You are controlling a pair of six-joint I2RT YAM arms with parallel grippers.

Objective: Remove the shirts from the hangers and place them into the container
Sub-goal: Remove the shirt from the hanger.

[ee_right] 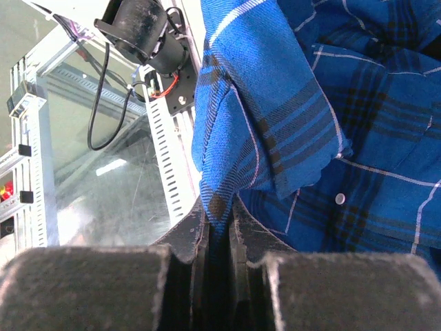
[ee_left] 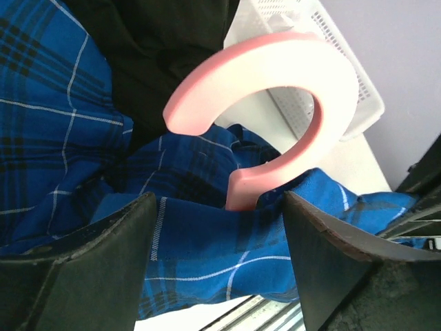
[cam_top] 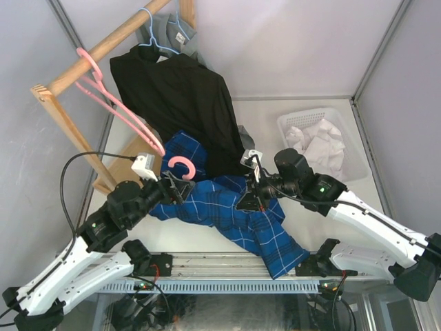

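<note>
**Blue plaid shirt [cam_top: 234,214] held above the tabletop [cam_top: 186,234], mid-removal.** The shirt hangs crumpled from the right hand at the near centre, between the two arms, with one end trailing over the near edge. The thick hook of a pink hanger [ee_left: 275,89] rises from its folds; the rest of that hanger is hidden in the cloth, so the shirt appears not yet freed.

The right hand [cam_top: 251,196] is clenched on a fold of the plaid cloth, which runs down between its closed fingers in the right wrist view. The left hand [ee_left: 220,207] is released, its jaws apart on either side of the hook's stem and touching neither stem nor hook as far as can be seen.

**Progress.** One white shirt [cam_top: 320,145] lies bunched in the container [cam_top: 357,153], at the far right of the tabletop, so one of four seems done. The black shirt [cam_top: 182,103] hangs from the wooden rack [cam_top: 110,43] on a light-blue wire hanger [cam_top: 153,38], with the grey shirt [cam_top: 169,27] behind it at the rack's far end. A bare pink hanger [cam_top: 114,103] also hangs on the rack.

**Obstructions.** The black shirt's hem drapes down onto the plaid shirt's far side, between it and the rack. It may drag when the plaid cloth is pulled toward the container. The container is well apart from the plaid shirt, beyond the right arm.
</note>
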